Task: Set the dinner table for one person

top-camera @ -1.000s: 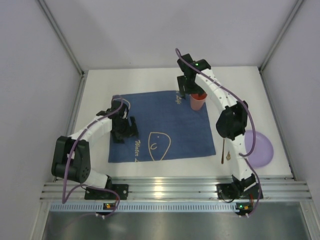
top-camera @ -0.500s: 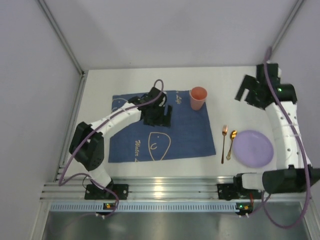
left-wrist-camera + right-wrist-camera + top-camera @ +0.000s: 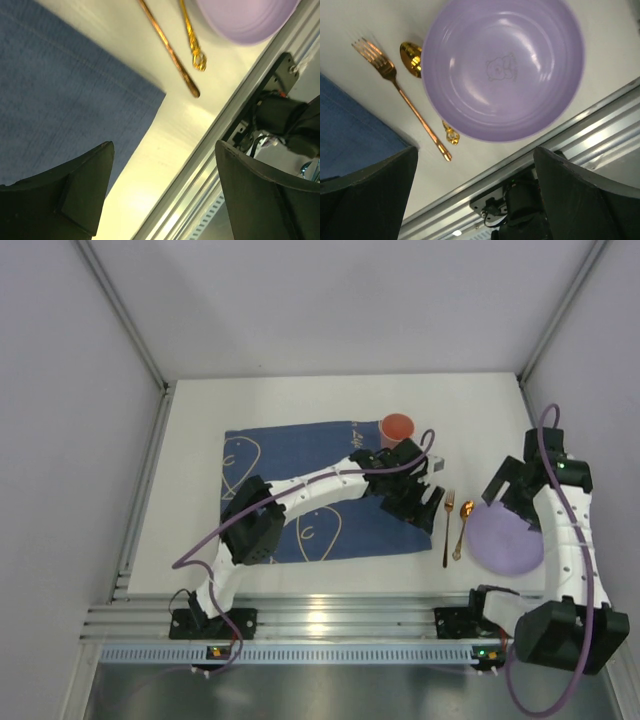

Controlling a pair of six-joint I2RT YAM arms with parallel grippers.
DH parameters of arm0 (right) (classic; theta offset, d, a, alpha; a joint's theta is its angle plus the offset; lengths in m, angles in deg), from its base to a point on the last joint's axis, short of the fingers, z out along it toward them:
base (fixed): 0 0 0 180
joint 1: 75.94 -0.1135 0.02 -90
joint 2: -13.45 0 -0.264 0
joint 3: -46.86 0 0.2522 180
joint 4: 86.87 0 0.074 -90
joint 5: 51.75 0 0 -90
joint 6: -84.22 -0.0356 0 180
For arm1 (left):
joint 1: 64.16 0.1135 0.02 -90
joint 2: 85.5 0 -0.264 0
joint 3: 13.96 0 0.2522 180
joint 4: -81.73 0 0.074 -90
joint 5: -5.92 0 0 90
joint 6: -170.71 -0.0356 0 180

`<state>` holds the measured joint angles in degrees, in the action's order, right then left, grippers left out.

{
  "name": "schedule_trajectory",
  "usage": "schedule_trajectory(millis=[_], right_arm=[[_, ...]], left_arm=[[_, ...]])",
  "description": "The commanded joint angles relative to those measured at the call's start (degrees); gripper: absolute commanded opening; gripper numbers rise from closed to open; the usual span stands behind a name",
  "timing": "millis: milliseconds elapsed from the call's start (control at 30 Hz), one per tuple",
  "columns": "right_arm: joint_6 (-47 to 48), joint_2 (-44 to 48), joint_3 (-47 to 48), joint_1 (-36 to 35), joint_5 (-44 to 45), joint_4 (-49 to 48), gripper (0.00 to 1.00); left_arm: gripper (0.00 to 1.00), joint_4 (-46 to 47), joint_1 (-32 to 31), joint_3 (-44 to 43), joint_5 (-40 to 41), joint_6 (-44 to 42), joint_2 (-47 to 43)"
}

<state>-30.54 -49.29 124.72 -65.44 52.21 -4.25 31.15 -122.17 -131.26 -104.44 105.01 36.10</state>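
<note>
Purple plate [image 3: 470, 102], bear emblem [image 3: 500, 70] at ctr

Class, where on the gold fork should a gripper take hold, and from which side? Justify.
Its slim handle, mid-length, from straight above, jaws across it: the fork lies flat on the dinner table, with the spoon close beside it.

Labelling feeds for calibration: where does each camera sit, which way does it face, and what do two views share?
Top external: above, behind the bases, facing down on the flat white tabletop; both arms, left claw, right claw show.
Left wrist: faces down at a corner of the dark blue cloth placemat; own fingers show.
Right wrist: faces down at the round purple plastic plate; own fingers show.
Wrist views share that plate, the copper fork, the gold spoon.
</note>
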Motion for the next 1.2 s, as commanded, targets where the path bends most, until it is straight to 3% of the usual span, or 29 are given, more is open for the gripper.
schedule_trajectory(millis=[0,233,500,767,867,900,967,1000,1033,1167], right_arm=[[-0.7,-4.0,-3.9,1.4,-13.1,-6.6,1.00],[-0.5,-15.8,0.3,1.5,-12.7,-14.4,0.90],[-0.6,-30.8,6.7,2.2,-6.8,-17.3,0.68],[0.3,-38.9,7.9,2.2,-2.6,-17.5,0.62],[0.2,-40.6,7.4,2.2,-2.4,-18.4,0.51],[0.1,-41.3,7.3,2.2,-2.4,-18.7,0.40],[0.0,-43.2,7.2,2.2,-2.3,-19.1,0.27],[0.1,-43.8,7.2,2.2,-1.9,-19.2,0.10],[0.2,-44.2,7.3,2.2,-1.7,-19.5,0.00],[1.8,-43.4,8.3,2.3,3.6,-18.7,0.00]], left_arm=[[0.87,1.4,0.6,-7.3,-3.2,1.0,1.7],[0.86,3.2,0.7,0.7,0.0,0.9,-3.4],[0.86,5.9,2.0,13.4,4.5,0.8,-12.0],[0.86,5.4,6.7,17.3,6.5,0.8,-15.4],[0.85,6.0,8.0,19.0,6.2,1.0,-16.1],[0.85,6.0,8.5,19.7,6.2,1.0,-16.1],[0.85,6.0,9.0,20.0,5.9,0.9,-16.4],[0.85,5.8,9.2,20.2,5.9,0.8,-16.4],[0.85,5.5,9.5,20.3,5.9,0.8,-16.4],[0.85,4.9,10.0,20.6,5.8,0.5,-16.5]])
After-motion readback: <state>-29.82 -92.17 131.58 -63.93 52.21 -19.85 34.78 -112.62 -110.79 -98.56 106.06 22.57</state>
